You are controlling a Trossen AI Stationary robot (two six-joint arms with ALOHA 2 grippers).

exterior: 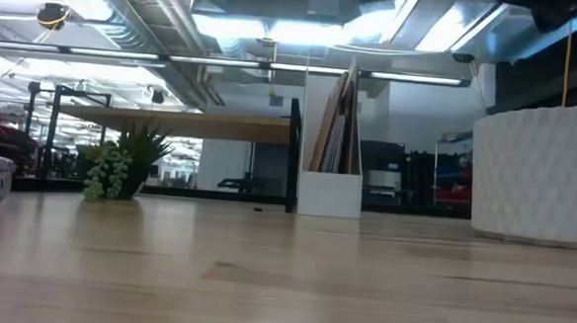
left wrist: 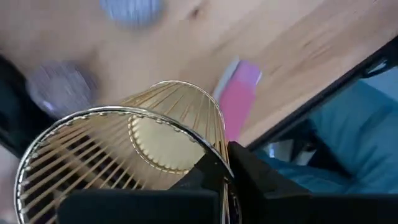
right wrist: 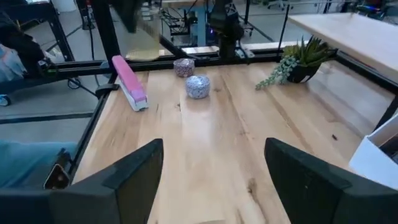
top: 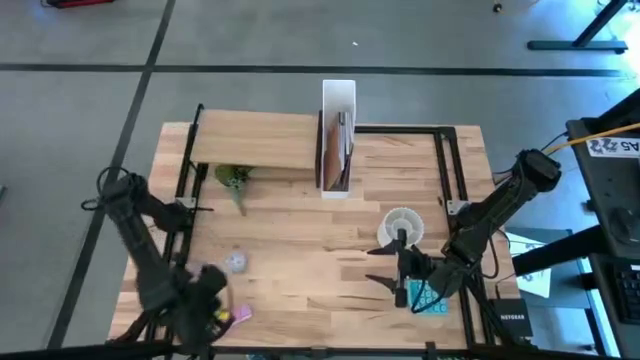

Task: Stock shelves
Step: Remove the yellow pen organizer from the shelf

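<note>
The raised wooden shelf [top: 255,140] stands at the far left of the table, with the white upright file box [top: 338,138] at its right end. A small green plant [top: 235,180] sits on the table by the shelf's near edge. My left gripper [top: 205,295], at the near left corner, is shut on a gold wire cup [left wrist: 143,143]. Beside it lie a speckled jar [top: 235,262] and a pink stapler [top: 241,314]. My right gripper [right wrist: 214,180] hovers open over the near right, just in front of a white textured pot [top: 402,225], with nothing between its fingers. My left gripper pinches the gold wire cup at its open rim [left wrist: 219,158], one finger inside the cup and one outside. The cup's mouth faces back along the fingers and its closed bottom [left wrist: 163,144] points away. It looks held above the tabletop.
A teal item [top: 430,298] lies under my right arm near the front right. Black rails [top: 448,165] frame the tabletop's left and right sides. Flat items stand inside the file box [exterior: 334,134]. Bare wood stretches across the table's middle [top: 310,250].
</note>
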